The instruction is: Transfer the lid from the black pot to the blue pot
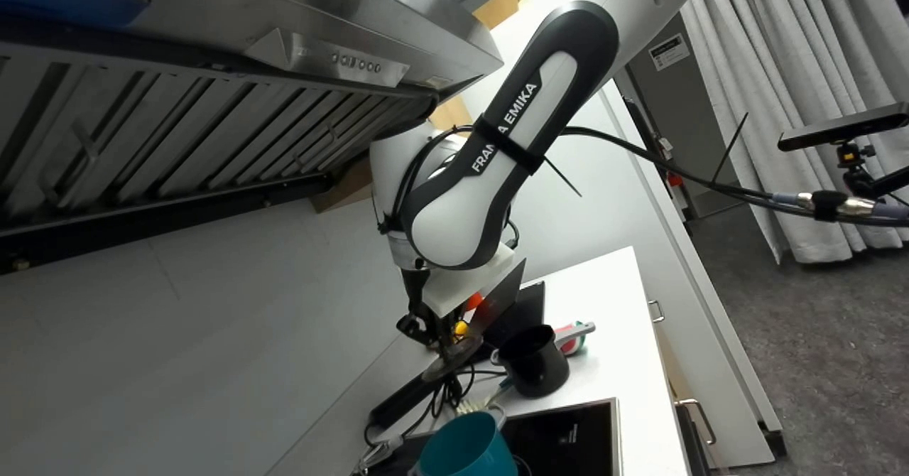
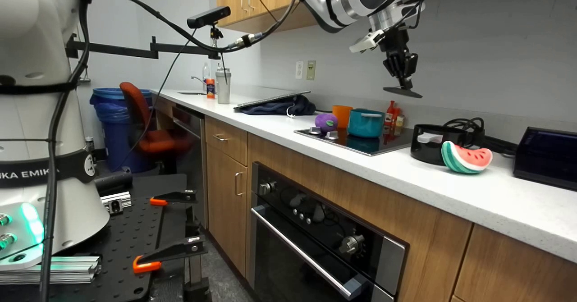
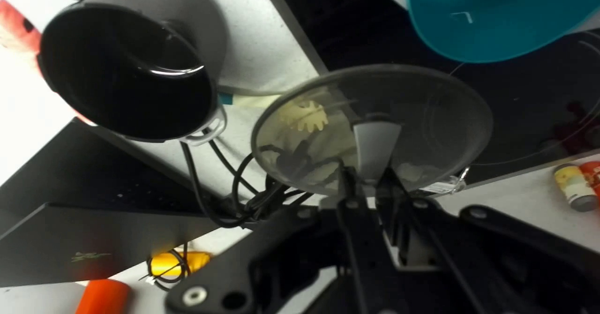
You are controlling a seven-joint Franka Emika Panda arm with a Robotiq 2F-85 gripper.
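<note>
My gripper (image 3: 368,178) is shut on the grey handle of a clear lid (image 3: 375,138). In both exterior views the gripper (image 1: 442,341) (image 2: 405,81) holds the lid (image 1: 454,359) (image 2: 402,92) in the air, slightly tilted, touching neither pot. The black pot (image 1: 536,366) stands uncovered on the counter; it also shows in an exterior view (image 2: 428,151) and at the left of the wrist view (image 3: 126,70). The blue pot (image 2: 366,124) stands uncovered on the cooktop, at the upper right of the wrist view (image 3: 497,18) and in an exterior view (image 1: 469,451). The lid is between the pots in the wrist view.
A watermelon toy (image 2: 469,157) leans by the black pot. Cables (image 3: 262,197) and a dark device (image 2: 545,157) lie nearby. On or by the cooktop (image 2: 378,144) are a purple ball (image 2: 326,122), orange cup (image 2: 341,116) and red bottles (image 2: 390,112). A range hood (image 1: 234,92) hangs above.
</note>
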